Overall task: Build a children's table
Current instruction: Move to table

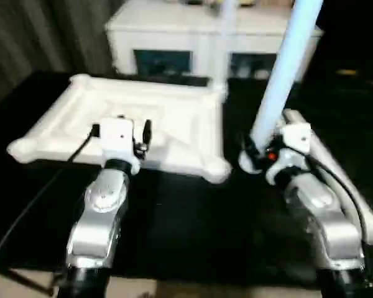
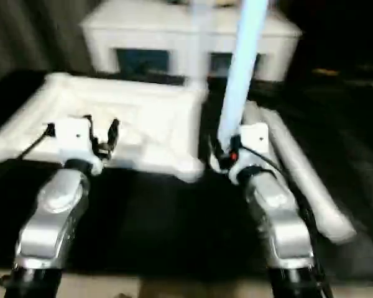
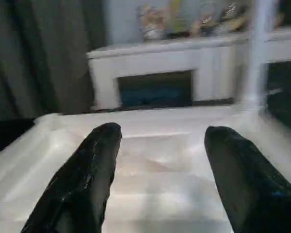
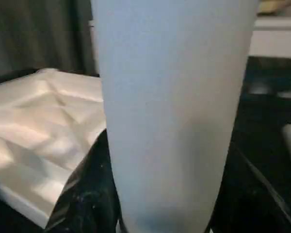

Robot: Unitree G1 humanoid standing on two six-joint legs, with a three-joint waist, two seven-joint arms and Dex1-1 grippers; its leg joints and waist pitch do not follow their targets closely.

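Already one leg [image 1: 219, 46] stands upright in the table top's [image 1: 174, 118] far corner socket.

A black work surface [image 1: 174, 230] fills the lower frame. The white table top [image 1: 174, 118] lies upside down on it at upper left, ribbed underside up. Spare white legs [image 2: 298, 167] lie side by side at right. A white low cabinet [image 1: 193, 37] stands behind, top centre.
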